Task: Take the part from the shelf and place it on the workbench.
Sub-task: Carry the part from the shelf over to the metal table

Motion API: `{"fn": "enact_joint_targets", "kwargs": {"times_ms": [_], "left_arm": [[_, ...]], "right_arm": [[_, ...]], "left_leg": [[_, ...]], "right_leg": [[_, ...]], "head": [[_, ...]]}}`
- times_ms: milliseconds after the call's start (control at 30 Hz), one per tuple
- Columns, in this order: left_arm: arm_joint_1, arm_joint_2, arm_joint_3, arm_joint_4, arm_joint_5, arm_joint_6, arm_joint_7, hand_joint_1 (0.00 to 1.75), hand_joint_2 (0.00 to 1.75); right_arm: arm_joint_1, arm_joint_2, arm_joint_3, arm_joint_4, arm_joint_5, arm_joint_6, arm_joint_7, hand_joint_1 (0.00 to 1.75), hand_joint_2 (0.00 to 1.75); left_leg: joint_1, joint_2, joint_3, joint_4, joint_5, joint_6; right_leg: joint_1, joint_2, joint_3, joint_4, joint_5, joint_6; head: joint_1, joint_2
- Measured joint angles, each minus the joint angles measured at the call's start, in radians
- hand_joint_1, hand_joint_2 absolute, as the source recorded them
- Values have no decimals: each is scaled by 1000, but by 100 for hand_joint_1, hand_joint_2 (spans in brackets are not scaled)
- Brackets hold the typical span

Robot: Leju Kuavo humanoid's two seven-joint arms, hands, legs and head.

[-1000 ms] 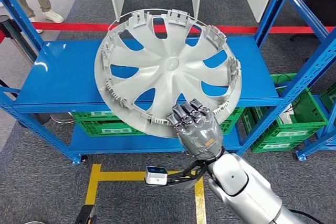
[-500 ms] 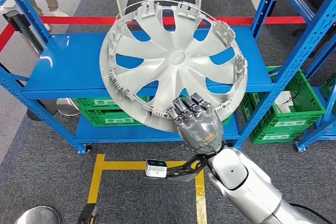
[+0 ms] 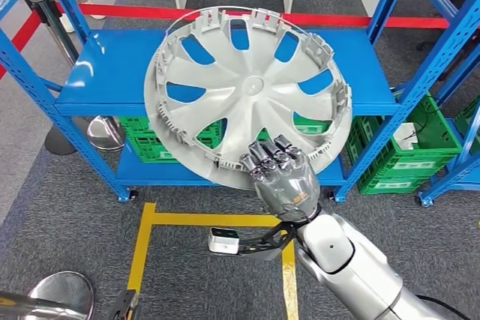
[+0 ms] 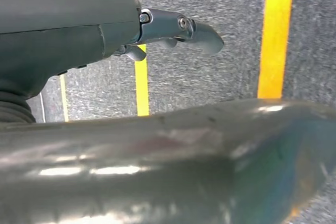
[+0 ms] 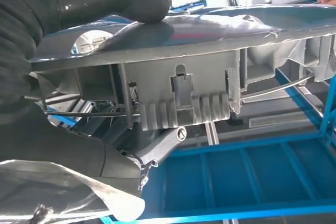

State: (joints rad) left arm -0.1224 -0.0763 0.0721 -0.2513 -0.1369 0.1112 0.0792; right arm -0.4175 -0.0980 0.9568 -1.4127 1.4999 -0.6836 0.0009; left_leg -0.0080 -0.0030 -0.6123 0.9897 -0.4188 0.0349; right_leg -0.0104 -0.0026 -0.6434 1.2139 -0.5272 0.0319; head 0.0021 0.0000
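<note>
Right hand [image 3: 281, 177] grips hubcap [image 3: 244, 95] by its near rim, thumb on one face and fingers on the other, seen close in the right wrist view; edge grip likely suits the thin, wide disc. Hubcap is tilted, lifted clear in front of shelf [image 3: 107, 73]. Left hand [image 4: 71, 30] hangs over the floor; grip state unclear. Green crates [image 3: 396, 162] sit under the shelf.

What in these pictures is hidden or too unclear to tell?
- Head view: the right hand covers the hubcap rim where it grips.
- Head view: the hubcap hides much of the blue shelf.
- Left wrist view: the left hand shows partly; open or closed is unclear.
- The workbench isn't visible.
</note>
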Motion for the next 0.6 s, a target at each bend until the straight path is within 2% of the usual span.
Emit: {"fn": "enact_joint_targets", "kwargs": {"times_ms": [33, 67, 100, 133, 200, 233, 267, 300, 367, 400, 433, 467, 533, 567, 600], "left_arm": [[0, 0, 0, 0, 0, 0, 0, 0, 0], [0, -1, 0, 0, 0, 2, 2, 0, 0], [0, -1, 0, 0, -2, 4, 4, 0, 0], [0, -1, 1, 0, -4, 6, 6, 0, 0], [1, 0, 1, 0, -12, 9, 12, 0, 0], [1, 1, 1, 0, -16, 11, 14, 0, 0], [2, 2, 2, 0, -18, 12, 15, 0, 0], [1, 4, 2, 0, -20, 13, 16, 0, 0], [-2, 7, 3, 0, -21, 14, 15, 0, 0], [-3, 9, 4, 0, -21, 14, 14, 0, 0], [-5, 12, 5, 0, -22, 14, 12, 0, 0], [-6, 15, 6, 0, -22, 13, 9, 0, 0], [-12, 21, 13, -1, -23, 10, -1, 0, 0], [-16, 23, 16, -2, -24, 8, -5, 0, 0], [-19, 24, 20, -2, -24, 7, -8, 0, 0]], "right_arm": [[0, 0, 0, 0, 1, 0, 2, 175, 175], [0, 0, 0, 0, 3, 0, 4, 175, 175], [0, 0, -1, -1, 5, 0, 9, 175, 175], [0, 0, -2, -2, 8, 0, 16, 175, 175], [2, 0, -4, -3, 10, 0, 29, 175, 175], [2, 0, -6, -4, 11, 0, 36, 175, 175], [4, 0, -8, -4, 12, 0, 42, 175, 175], [5, 0, -11, -5, 12, 0, 47, 175, 175], [8, 0, -16, -6, 14, 0, 53, 175, 175], [10, 0, -19, -6, 14, 0, 53, 175, 175], [11, 0, -21, -6, 14, 0, 51, 175, 175], [13, 0, -23, -6, 13, 0, 48, 175, 175], [13, 0, -27, -8, 12, 0, 39, 175, 175], [13, 0, -28, -11, 12, 0, 36, 175, 175], [12, 0, -30, -13, 11, 0, 32, 175, 175]], "left_leg": [[-2, -1, -9, 1, 7, -3], [-4, -1, -16, 2, 15, -7], [-3, -2, -22, 1, 23, -11], [-2, -2, -27, -1, 32, -17], [3, -3, -37, -7, 47, -28], [4, -3, -42, -2, 36, -33], [5, -3, -52, 21, 9, -38], [7, -3, -66, 67, -35, -43], [12, -2, -99, 206, -124, -52], [15, -2, -106, 262, -145, -56], [18, -2, -99, 286, -146, -60], [21, -2, -73, 264, -128, -63], [26, -1, 10, 145, -90, -66], [25, -2, 45, 86, -82, -64], [23, -2, 63, 50, -83, -59]], "right_leg": [[2, 3, 57, -77, 14, -6], [3, 5, 108, -153, 16, -11], [6, 7, 142, -207, 10, -14], [9, 9, 158, -237, 3, -16], [10, 6, 151, -255, 17, -21], [9, 3, 146, -260, 27, -27], [7, -1, 139, -264, 38, -33], [6, -5, 132, -266, 45, -39], [6, -11, 112, -258, 56, -45], [6, -13, 101, -251, 60, -45], [5, -15, 90, -243, 62, -44], [4, -16, 78, -232, 63, -43], [1, -16, 53, -210, 65, -38], [1, -17, 42, -200, 66, -34], [2, -17, 33, -194, 70, -28]], "head": [[0, 0], [-1, 0], [-1, 0], [-1, 0], [0, 0], [-1, 0], [-2, 0], [-2, 0], [-5, 0], [-5, 0], [-5, 0], [-5, 0], [-5, 0], [-5, 0], [-5, 0]]}}
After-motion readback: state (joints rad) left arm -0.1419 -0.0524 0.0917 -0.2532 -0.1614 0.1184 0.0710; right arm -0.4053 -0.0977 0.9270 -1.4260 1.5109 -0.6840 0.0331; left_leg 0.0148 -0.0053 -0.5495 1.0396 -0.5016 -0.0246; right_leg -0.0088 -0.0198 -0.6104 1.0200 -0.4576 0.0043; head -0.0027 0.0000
